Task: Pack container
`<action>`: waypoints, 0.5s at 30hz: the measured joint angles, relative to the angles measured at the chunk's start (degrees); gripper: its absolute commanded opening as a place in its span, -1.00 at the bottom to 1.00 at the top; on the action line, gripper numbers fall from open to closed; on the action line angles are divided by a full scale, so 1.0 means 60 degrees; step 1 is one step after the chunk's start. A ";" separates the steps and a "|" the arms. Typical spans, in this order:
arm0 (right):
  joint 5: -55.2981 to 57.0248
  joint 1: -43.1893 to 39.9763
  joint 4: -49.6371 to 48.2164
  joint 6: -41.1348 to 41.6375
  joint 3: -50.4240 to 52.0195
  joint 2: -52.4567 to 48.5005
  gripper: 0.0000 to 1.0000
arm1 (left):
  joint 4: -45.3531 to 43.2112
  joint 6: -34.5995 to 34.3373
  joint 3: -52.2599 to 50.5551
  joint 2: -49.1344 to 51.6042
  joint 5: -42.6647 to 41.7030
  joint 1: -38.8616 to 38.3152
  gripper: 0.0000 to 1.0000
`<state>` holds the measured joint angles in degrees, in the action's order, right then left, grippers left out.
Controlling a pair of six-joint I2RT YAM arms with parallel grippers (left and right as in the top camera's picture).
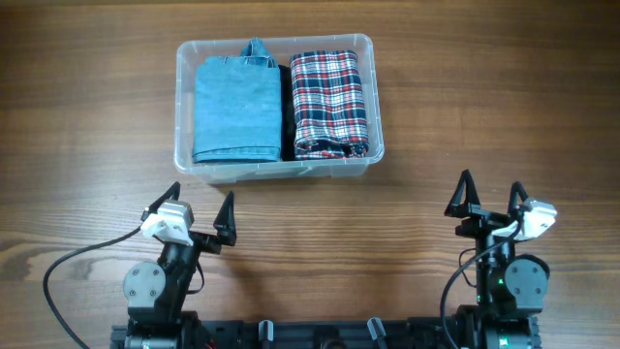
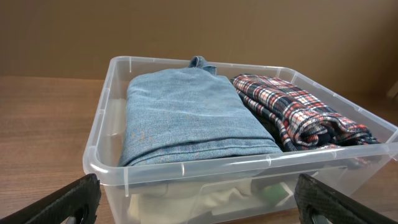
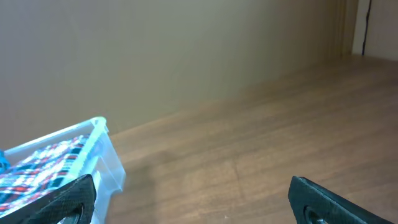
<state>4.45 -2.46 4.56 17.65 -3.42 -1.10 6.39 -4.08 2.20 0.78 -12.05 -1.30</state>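
A clear rectangular plastic container with rounded corners is seen on the brown wooden tabletop, towards 12 o'clock and a little to the 11 o'clock side. Inside it, a folded light-blue denim garment is laid on the 9 o'clock side and a folded red, white and dark-blue checked garment on the 3 o'clock side. A dark cloth is seen between them. The left fingers, at 7 o'clock, are spread wide and hold nothing. The right fingers, at 5 o'clock, are also spread wide and empty. Both are kept apart from the container.
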 measured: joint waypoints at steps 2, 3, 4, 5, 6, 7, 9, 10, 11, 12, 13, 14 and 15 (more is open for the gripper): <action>-0.0073 -0.0069 -0.0066 -0.0069 0.0106 0.0000 0.99 | 0.0000 0.0000 0.0000 0.0000 0.0000 0.0000 1.00; -0.0120 -0.0084 -0.0091 -0.0178 0.0127 0.0000 0.99 | 0.0000 -0.0004 0.0000 0.0000 0.0000 0.0000 1.00; -0.0164 -0.0084 -0.0117 -0.0244 0.0138 0.0000 1.00 | 0.0000 0.0000 0.0000 0.0000 0.0000 0.0000 0.99; -0.0211 -0.0084 -0.0127 -0.0342 0.0138 0.0000 0.99 | 0.0000 0.0000 0.0000 0.0000 0.0000 0.0000 1.00; -0.0255 -0.0084 -0.0131 -0.0444 0.0138 0.0000 0.99 | -0.0004 0.0000 0.0000 0.0000 0.0000 0.0000 1.00; -0.0306 -0.0084 -0.0131 -0.0554 0.0138 0.0000 0.99 | 0.0000 0.0000 0.0000 0.0000 0.0000 0.0000 0.99; -0.0375 -0.0084 -0.0131 -0.0801 0.0138 0.0000 0.99 | -0.0004 0.0000 0.0000 0.0000 0.0000 0.0000 0.99; -0.0404 -0.0084 -0.0131 -0.0889 0.0138 0.0000 0.99 | 0.0000 0.0000 0.0000 0.0000 0.0000 0.0000 1.00; -0.0430 -0.0084 -0.0131 -0.0980 0.0138 0.0000 1.00 | -0.0004 0.0000 0.0000 0.0000 0.0000 0.0000 0.99; -0.0444 -0.0084 -0.0135 -0.1053 0.0138 0.0000 0.99 | 0.0000 0.0000 0.0000 0.0000 0.0000 0.0000 1.00; -0.0459 -0.0084 -0.0131 -0.1093 0.0138 0.0000 1.00 | 0.0000 0.0000 0.0000 0.0000 0.0000 0.0000 0.99; -0.0463 -0.0084 -0.0146 -0.1151 0.0138 0.0000 1.00 | 0.0000 0.0000 0.0000 0.0000 0.0000 0.0000 1.00; -0.0466 -0.0084 -0.0189 -0.1184 0.0138 0.0000 0.99 | -0.0004 0.0000 0.0000 0.0000 0.0000 0.0000 1.00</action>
<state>1.65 -2.96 3.42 10.55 -2.59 -1.10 6.37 -4.08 2.20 0.78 -12.05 -1.30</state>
